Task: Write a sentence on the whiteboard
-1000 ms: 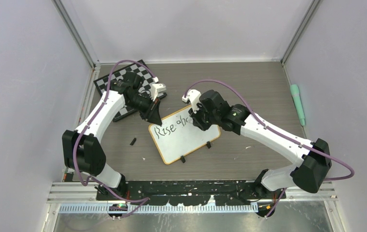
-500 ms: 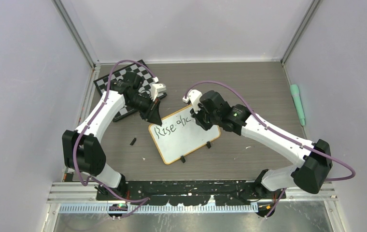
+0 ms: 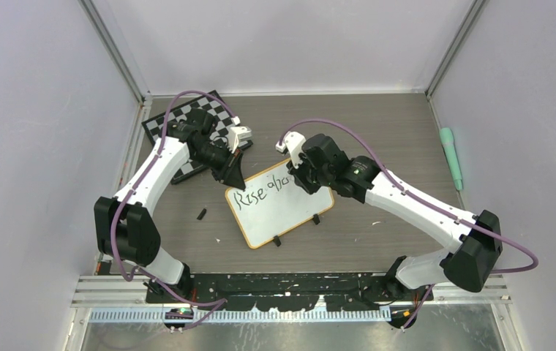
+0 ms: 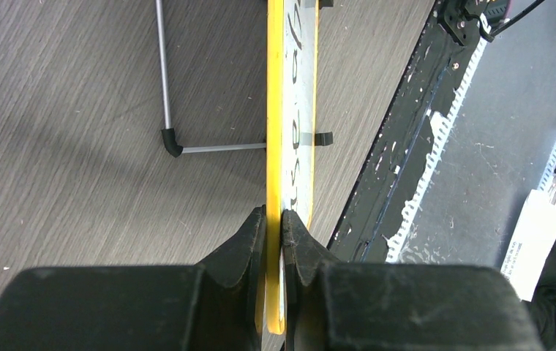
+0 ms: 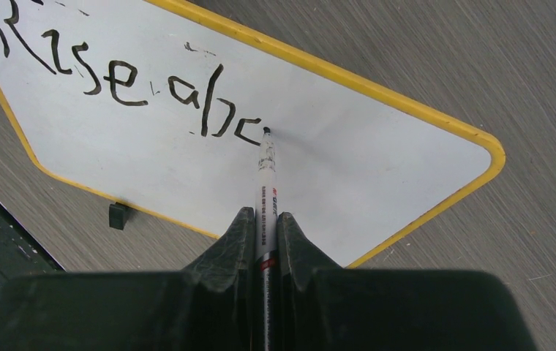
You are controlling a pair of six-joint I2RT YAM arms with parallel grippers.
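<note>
The whiteboard [image 3: 280, 216] is lying near the middle of the wooden table [image 3: 377, 124], turned at an angle, between the two arms. The left gripper [image 4: 273, 216] is pinching the board at its far-left corner. In the left wrist view the board is appearing edge-on, and its yellow-orange rim is passing straight between the two black fingers, one finger on each face, so the jaws are standing narrow and pressing on the rim. The right gripper [image 5: 264, 216] is hanging over the far right part of the board, and its jaws are closing tightly around a thin white marker [image 5: 266, 170] that is pointing forward from between them. The black tip of the marker is touching the white surface at the end of the last stroke. The sentence [image 5: 123, 86] is only partly written: "Rise" and then letters that are looking like "abc", all in one line along the upper part of the board, with the rest of the surface white. Two black foot clips are sitting on the near rim. A black-and-white chessboard [image 3: 180, 118] is lying at the far left of the table, partly under the left arm. A small black piece [image 3: 201, 214] is resting on the table left of the whiteboard, apart from it. A mint-green pen-like object [image 3: 451, 157] is lying by the right wall, well apart from the board.
</note>
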